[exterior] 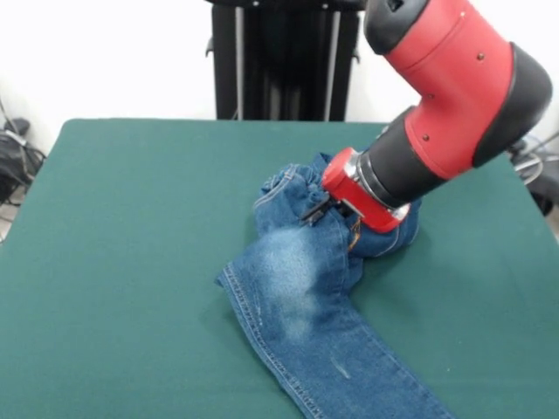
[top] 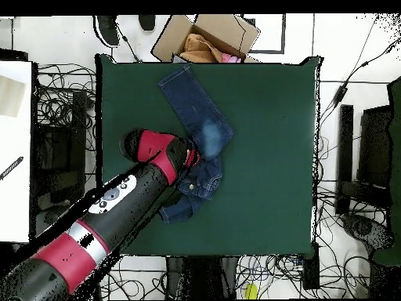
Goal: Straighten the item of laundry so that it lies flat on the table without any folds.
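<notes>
The blue denim jeans [exterior: 293, 288] lie right of the middle of the dark green table [exterior: 131, 262]. One leg runs flat toward the near edge, with a faded patch on it. The waist end is bunched in folds under the arm. My gripper [exterior: 316, 211] is down on the bunched part, pressed into the denim. The red and black arm hides the rest of the waist. In the overhead view the jeans [top: 192, 110] stretch one leg toward the table's [top: 274, 141] far edge, and my gripper [top: 193, 159] sits at the crumpled end.
A cardboard box [top: 207, 35] holding orange and pink cloth stands just past the table's far edge. The black pedestal [exterior: 284, 61] stands behind the table. Cables lie on the floor around it. A white surface [top: 16, 141] is at the left.
</notes>
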Available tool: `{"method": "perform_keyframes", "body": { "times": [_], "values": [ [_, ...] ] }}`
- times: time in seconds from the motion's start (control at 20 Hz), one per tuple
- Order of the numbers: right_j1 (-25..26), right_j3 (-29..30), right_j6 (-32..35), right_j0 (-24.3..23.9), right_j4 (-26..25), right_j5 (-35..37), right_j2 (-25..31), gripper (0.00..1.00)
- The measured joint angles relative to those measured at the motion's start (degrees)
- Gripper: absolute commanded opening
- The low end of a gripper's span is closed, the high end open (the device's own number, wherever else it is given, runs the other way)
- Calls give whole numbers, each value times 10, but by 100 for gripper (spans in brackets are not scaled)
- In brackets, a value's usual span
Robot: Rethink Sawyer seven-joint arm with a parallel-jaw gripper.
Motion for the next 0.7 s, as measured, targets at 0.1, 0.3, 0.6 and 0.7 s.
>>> {"method": "perform_keyframes", "body": {
  "times": [0.1,0.3,0.6,0.7],
  "values": [
    [2,-4,4,0,0,7,-3,0],
    [10,-20,14,0,0,28,-11,0],
    [19,-41,29,0,0,56,-20,0],
    [22,-51,34,0,0,74,-27,0]
  ]
}}
